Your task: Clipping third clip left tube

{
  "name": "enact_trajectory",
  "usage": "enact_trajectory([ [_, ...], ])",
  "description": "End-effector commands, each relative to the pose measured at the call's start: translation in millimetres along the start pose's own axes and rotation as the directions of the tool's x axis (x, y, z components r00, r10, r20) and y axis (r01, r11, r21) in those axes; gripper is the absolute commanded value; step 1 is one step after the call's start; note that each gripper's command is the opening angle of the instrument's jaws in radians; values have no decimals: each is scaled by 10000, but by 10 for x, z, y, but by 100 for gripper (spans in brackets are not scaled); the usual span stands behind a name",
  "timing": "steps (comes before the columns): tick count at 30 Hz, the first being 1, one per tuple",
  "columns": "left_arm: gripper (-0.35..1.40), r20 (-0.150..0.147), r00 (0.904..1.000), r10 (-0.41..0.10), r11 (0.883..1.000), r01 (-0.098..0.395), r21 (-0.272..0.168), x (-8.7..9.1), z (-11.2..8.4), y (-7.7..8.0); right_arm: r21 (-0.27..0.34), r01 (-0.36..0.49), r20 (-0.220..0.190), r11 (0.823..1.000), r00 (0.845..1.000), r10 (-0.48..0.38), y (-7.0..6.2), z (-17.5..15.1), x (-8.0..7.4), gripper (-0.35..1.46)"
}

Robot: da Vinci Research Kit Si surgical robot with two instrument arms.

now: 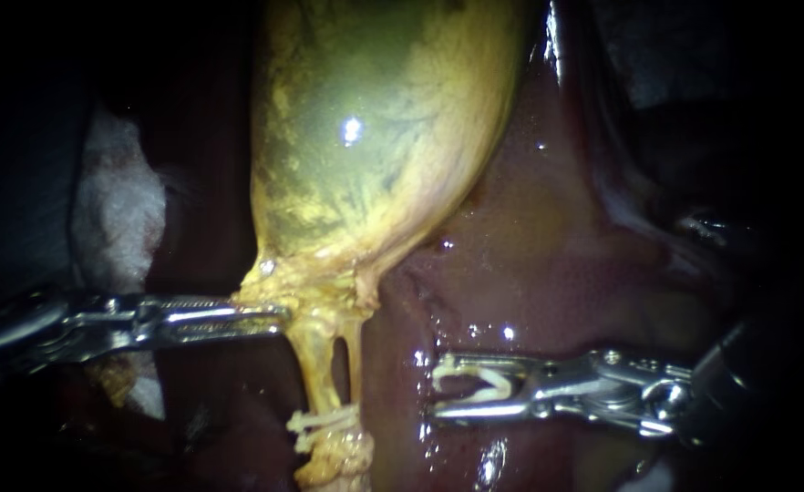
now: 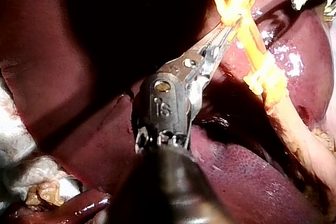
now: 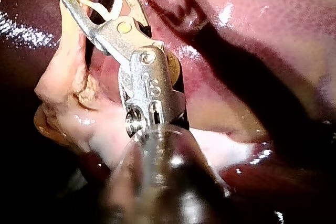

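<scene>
Loaded clip waiting beside the tubes, left tube not yet reached.

Nearest, the right instrument is seen with its jaws standing apart, a loaded clip seated between them and touched by both, over the liver. The left tube lies beyond the thin right tube, with placed clips low on it. Farther up, the gallbladder neck is clamped by the left instrument. The left tube alone should be fully enclosed, clear of the placed clips, before closing.
</scene>
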Motion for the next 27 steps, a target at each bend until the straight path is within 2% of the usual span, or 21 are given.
enact_trajectory([
  [1, -35, 28, 10000, 2, 10000, -2, -1, 0, -1, 0, 32, -3, 23, 10000, 10000, 3, 0, 4, 0, 51],
  [6, -35, 170, 9999, 11, 10000, -12, 43, -1, -1, 0, 137, 46, -37, 9999, 10000, -46, 0, 26, -3, 50],
  [18, -35, 181, 9998, 24, 9999, -26, 103, -4, 4, 2, 344, 103, -173, 9994, 9998, -97, -5, 75, 3, 50],
  [22, -35, 178, 9998, 22, 9999, -24, 111, -4, 5, 3, 353, 75, -177, 9994, 9998, -68, -3, 89, 5, 50],
  [27, -35, 177, 9998, 20, 9999, -22, 114, -4, 5, 4, 287, 60, -202, 9996, 9998, -54, 6, 104, 1, 50],
])
